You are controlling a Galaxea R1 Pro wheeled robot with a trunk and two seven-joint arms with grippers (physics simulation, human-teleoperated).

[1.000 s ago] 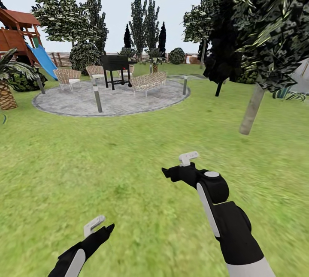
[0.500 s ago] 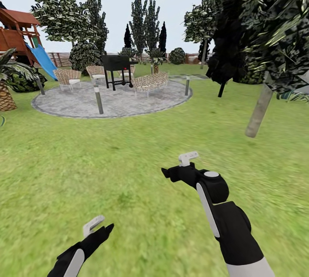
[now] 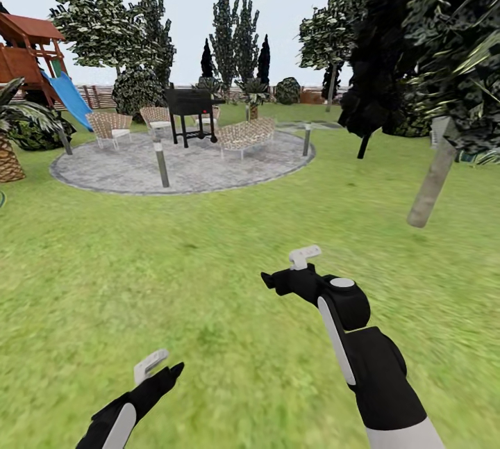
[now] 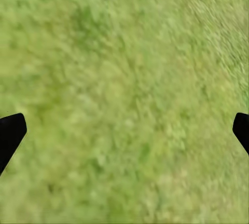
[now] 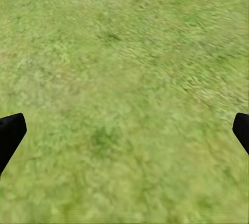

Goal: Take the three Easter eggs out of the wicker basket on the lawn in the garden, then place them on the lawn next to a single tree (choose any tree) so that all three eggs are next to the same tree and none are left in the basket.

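Everywhere around the robot lies the lawn, a wide green field that reaches up to a grey gravel circle with wicker chairs and a black grill. Far behind runs the wooden fence of the garden, and at the far left stands a red playhouse with a blue slide.

On the right side stands the tree with the pale grey-beige trunk, tilted in the head view, its dark crown hanging over it. A darker tree with a thin black trunk stands further back.

The right claw is stretched forward above the grass; in its wrist view the two dark fingertips stand far apart at the picture's edges, with grass between them, so it is open and carries nothing. The left claw is lower and nearer to the body; its fingertips are also wide apart over bare grass, open and empty.

I see no egg and no wicker basket in these pictures, so I cannot tell where they are. I judge the robot is travelling over the lawn. How many eggs are already placed cannot be judged from here.
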